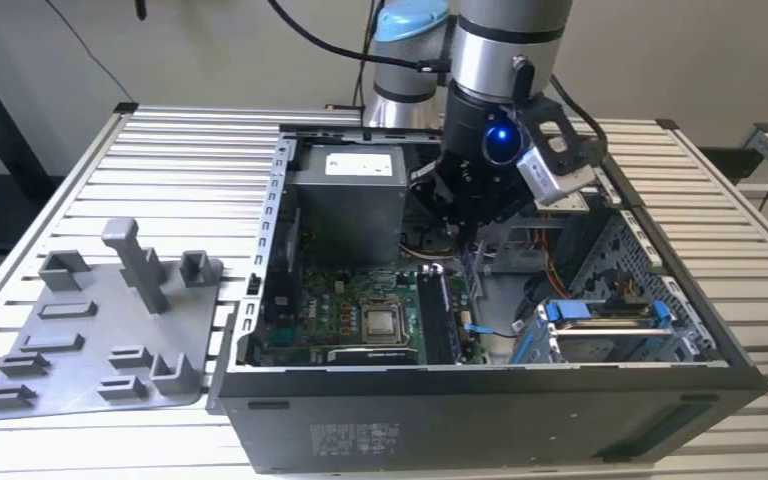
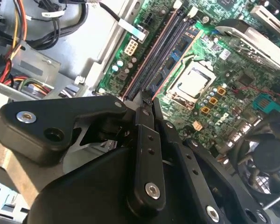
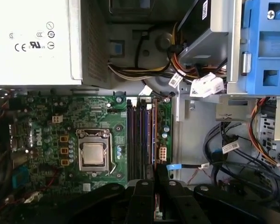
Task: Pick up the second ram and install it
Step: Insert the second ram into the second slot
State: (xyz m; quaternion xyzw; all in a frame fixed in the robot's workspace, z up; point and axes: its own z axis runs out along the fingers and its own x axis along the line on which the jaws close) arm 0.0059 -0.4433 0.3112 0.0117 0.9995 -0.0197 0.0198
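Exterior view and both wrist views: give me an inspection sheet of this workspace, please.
Surface: slatted metal table carrying an open computer case.
Job's things: second ram, a thin dark stick on edge along the memory slots, at the gripper's tip; held.
Clutter: grey plastic fixture beside the case, at the exterior view's left.
Grippers: gripper inside the case, over the motherboard.
Cables: wire bundles by the power supply.
Surroundings: plain wall behind.
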